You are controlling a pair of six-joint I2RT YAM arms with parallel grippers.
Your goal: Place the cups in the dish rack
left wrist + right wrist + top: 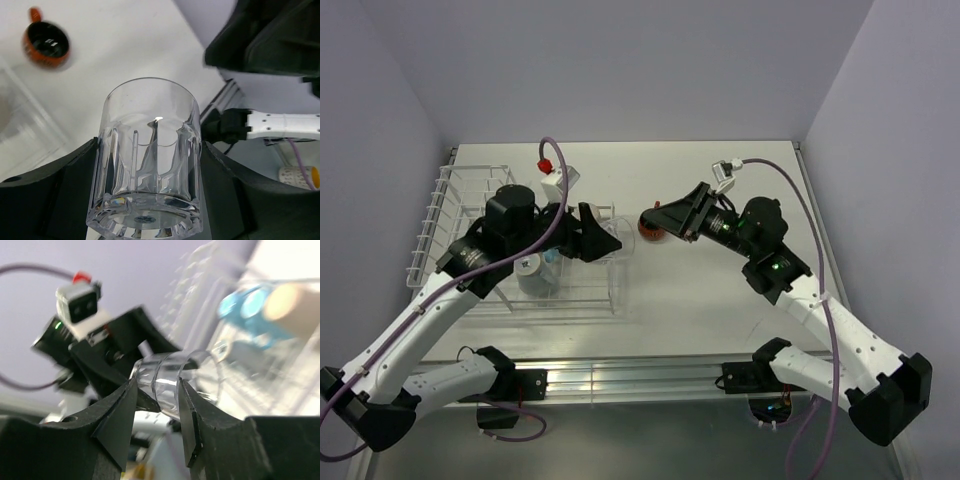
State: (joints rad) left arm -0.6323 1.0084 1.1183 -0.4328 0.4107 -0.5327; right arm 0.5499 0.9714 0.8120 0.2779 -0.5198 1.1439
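I'm holding a clear glass tumbler (150, 160) clamped in the left gripper (603, 240), over the 3 o'clock end of the dish rack (432, 215). Blue cups (245, 310) and a cream cup (292, 307) are sitting racked. The red-orange mug (46, 42) is waiting on the table (720, 300), at 3 o'clock of the rack. The right gripper (157, 400) is hanging parted and, I judge, empty. Only the wrist views are showing the tumbler clearly.
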